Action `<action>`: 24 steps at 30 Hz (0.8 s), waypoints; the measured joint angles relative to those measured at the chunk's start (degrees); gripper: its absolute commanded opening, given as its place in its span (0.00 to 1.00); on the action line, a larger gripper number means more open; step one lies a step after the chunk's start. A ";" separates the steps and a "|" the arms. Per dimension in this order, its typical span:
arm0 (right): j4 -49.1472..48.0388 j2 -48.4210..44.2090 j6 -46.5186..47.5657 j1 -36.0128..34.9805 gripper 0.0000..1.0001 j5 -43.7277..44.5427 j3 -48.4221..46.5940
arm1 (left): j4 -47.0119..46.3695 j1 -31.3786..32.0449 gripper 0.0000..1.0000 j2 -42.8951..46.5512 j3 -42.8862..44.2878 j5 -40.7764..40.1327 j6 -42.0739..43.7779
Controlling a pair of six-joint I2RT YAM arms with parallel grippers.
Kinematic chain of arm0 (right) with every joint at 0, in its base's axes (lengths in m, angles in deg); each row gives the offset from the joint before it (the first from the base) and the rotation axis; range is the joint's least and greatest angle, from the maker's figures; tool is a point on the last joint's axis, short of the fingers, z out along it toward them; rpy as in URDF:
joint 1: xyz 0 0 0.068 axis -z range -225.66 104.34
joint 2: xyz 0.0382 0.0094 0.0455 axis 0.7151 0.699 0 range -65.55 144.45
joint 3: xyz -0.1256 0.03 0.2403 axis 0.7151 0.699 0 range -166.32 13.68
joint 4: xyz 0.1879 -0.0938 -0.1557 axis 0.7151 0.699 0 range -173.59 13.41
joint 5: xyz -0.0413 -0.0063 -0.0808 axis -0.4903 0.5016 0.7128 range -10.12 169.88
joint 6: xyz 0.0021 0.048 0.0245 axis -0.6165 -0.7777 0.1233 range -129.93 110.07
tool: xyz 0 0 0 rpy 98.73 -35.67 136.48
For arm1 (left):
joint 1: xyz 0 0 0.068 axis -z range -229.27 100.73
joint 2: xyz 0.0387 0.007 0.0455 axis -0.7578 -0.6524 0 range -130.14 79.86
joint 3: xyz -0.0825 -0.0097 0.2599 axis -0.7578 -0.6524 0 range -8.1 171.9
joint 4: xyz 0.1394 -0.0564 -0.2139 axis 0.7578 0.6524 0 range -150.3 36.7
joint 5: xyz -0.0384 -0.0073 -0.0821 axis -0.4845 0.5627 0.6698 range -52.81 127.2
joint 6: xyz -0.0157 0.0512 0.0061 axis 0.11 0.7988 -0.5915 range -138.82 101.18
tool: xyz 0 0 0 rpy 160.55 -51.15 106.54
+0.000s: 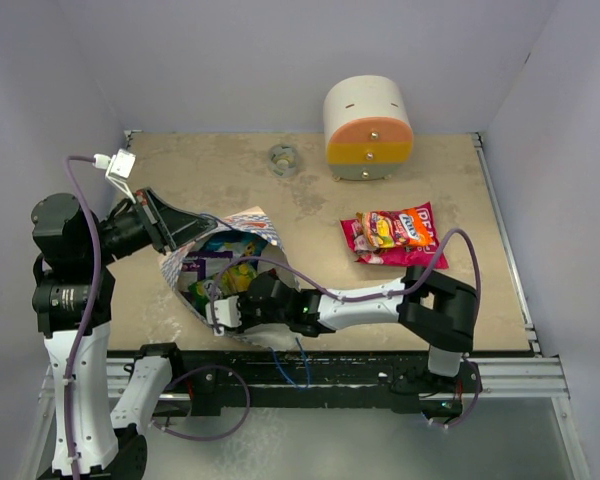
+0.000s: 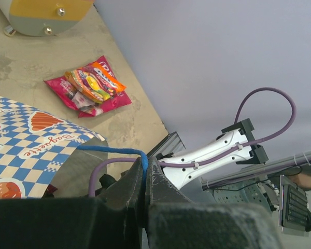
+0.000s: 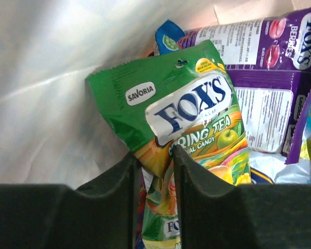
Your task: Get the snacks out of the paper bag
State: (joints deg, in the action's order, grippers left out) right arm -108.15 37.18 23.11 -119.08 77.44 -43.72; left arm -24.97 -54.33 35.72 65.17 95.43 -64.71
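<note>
The paper bag (image 1: 250, 222) lies open on the table's left side, blue-and-white checkered outside (image 2: 26, 150), cream inside (image 3: 52, 78). My left gripper (image 1: 165, 232) is shut on its blue cord handle (image 2: 114, 151), holding the mouth up. My right gripper (image 1: 220, 305) reaches inside the bag. It (image 3: 155, 155) is closing on the lower part of a green Fox's candy packet (image 3: 181, 104), which is crumpled between the fingers. A purple packet (image 3: 269, 57) and a blue one (image 3: 168, 39) lie behind it. A few red, pink and orange snacks (image 1: 395, 235) lie piled on the table to the right.
A rounded cream-orange-yellow drawer box (image 1: 368, 128) stands at the back right. A small round grey object (image 1: 282, 158) sits at the back middle. The right arm (image 2: 212, 153) stretches across the near edge into the bag. Walls enclose the table on three sides.
</note>
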 measured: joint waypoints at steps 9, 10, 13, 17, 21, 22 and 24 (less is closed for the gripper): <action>1.62 -1.73 -0.68 0.28 0.00 -0.15 -1.29 | 0.42 0.00 0.00 0.02 0.00 -0.37 0.00; 2.14 -2.75 -1.14 0.33 0.00 -0.13 -1.14 | 0.42 0.00 0.00 0.02 0.00 -0.39 0.00; 3.50 -6.29 -3.02 0.37 0.00 -0.11 -0.35 | 0.42 0.00 0.00 -0.07 0.00 -0.50 0.00; 5.40 -12.35 -5.73 0.44 0.00 -0.15 2.27 | 0.42 0.00 0.00 -0.28 0.00 -0.70 0.00; 8.61 -18.21 -8.76 0.44 0.00 -0.72 4.13 | 0.44 0.00 0.00 -0.74 0.00 -1.36 0.00; 9.60 -19.71 -9.66 0.44 0.00 -1.03 4.52 | 0.44 0.00 0.00 -0.85 0.00 -1.55 0.00; 11.72 -22.73 -11.32 0.44 0.00 -1.77 5.35 | 0.46 0.00 0.00 -1.07 0.00 -1.86 0.00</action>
State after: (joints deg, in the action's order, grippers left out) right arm -96.43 14.45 11.79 -118.65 75.67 -38.37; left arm -24.51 -54.33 34.64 65.17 93.57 -64.71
